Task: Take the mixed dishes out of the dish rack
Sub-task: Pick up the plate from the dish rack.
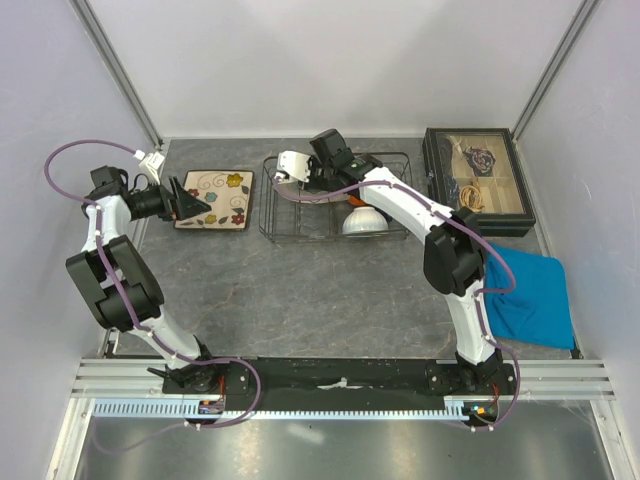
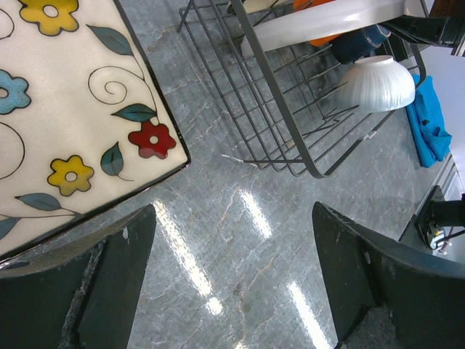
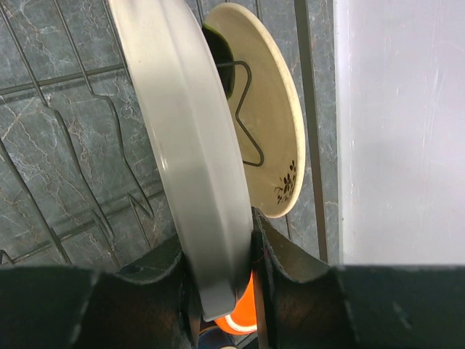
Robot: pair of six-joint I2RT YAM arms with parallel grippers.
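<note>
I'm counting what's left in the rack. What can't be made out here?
- Orange cup: right wrist view, mostly behind the round pale plate and tool fingers.
- Dark blue mug: left wrist view, partly behind that plate.
- Dish rack contents: top view, partly covered by right arm.

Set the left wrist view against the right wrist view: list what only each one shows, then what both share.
Only the left wrist: the square flowered plate flat on the table, the open left gripper, the white bowl, the dark blue mug and a blue cloth. Only the right wrist: the right gripper shut on the rim of the round pale plate, seen close, and the leaf motif inside the cream bowl behind it. Both: that plate, the dish rack wires and some of the orange cup.
</note>
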